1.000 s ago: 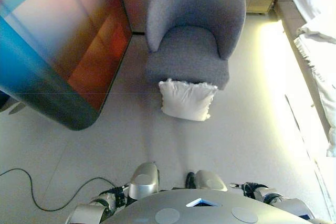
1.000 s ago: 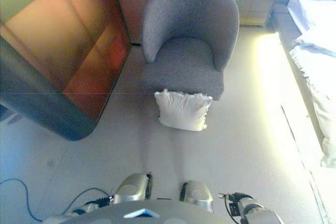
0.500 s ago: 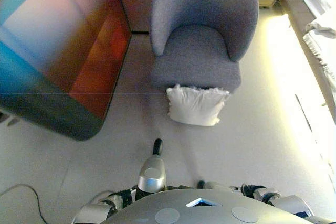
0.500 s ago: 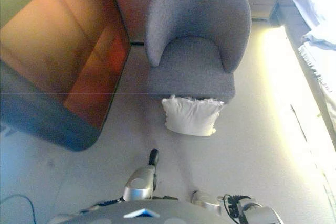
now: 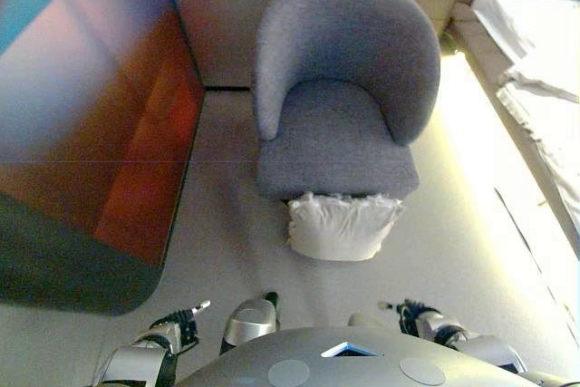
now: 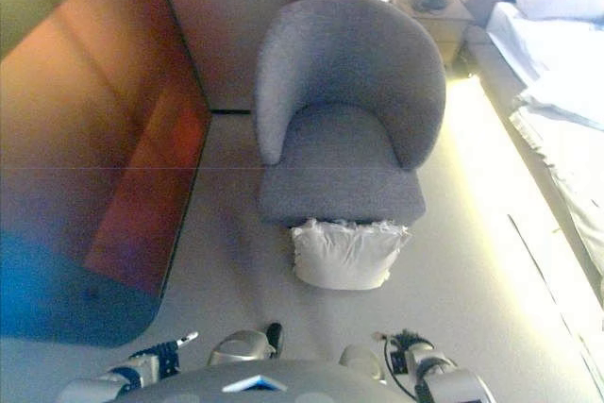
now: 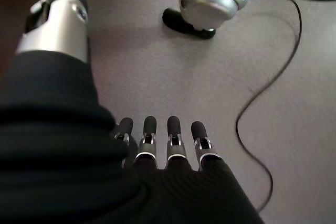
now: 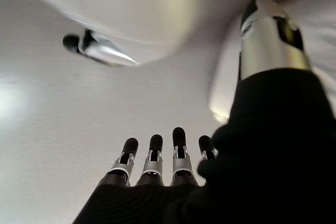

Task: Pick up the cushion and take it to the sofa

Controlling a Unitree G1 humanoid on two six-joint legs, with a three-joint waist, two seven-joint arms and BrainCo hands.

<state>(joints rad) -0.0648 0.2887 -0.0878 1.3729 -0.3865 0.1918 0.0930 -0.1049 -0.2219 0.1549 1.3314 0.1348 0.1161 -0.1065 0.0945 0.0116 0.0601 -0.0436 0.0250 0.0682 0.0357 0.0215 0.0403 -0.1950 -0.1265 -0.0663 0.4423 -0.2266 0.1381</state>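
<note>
One plump white cushion (image 5: 340, 228) touches rounded grey fabric armchair (image 5: 340, 101).

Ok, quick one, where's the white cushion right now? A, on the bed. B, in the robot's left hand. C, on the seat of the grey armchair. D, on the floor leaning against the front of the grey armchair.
D: the white cushion sits on the floor against the front of the grey armchair; the seat is bare, and the left hand and right hand both hold nothing.
</note>
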